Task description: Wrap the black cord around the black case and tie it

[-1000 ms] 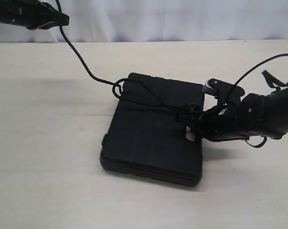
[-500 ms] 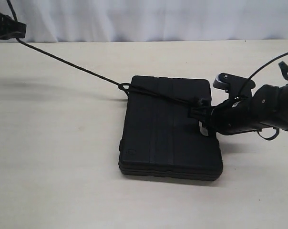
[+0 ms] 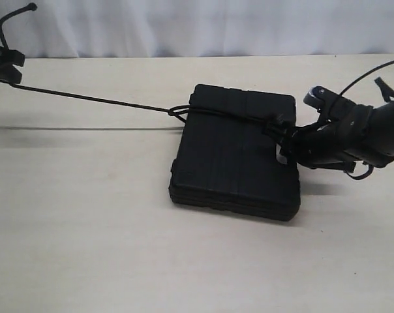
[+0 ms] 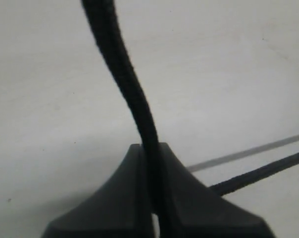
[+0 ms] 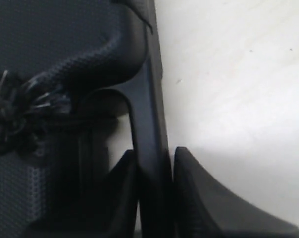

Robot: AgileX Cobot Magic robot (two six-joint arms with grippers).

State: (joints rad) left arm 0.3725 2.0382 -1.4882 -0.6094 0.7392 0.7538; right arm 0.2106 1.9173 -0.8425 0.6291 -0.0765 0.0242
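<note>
Matte black all over, the black case (image 3: 233, 153) lay on a plain cream table (image 3: 86, 248), its lid ribbed with moulded grooves running from twelve to six o'clock. In the right wrist view its surface carried a fine dotted grain. The black cord (image 3: 92, 100) was equally dark and unmarked, though pale grey strands flecked its frayed knot (image 5: 21, 109). The left gripper (image 3: 8, 65), at ten o'clock of the case, and the right gripper (image 3: 283, 145), at three o'clock, were both plain black. A small pale patch of table showed through the handle's opening at three o'clock. A thin grey shadow (image 3: 86, 128) streaked the table beneath a bluish-white backdrop (image 3: 184, 26).
</note>
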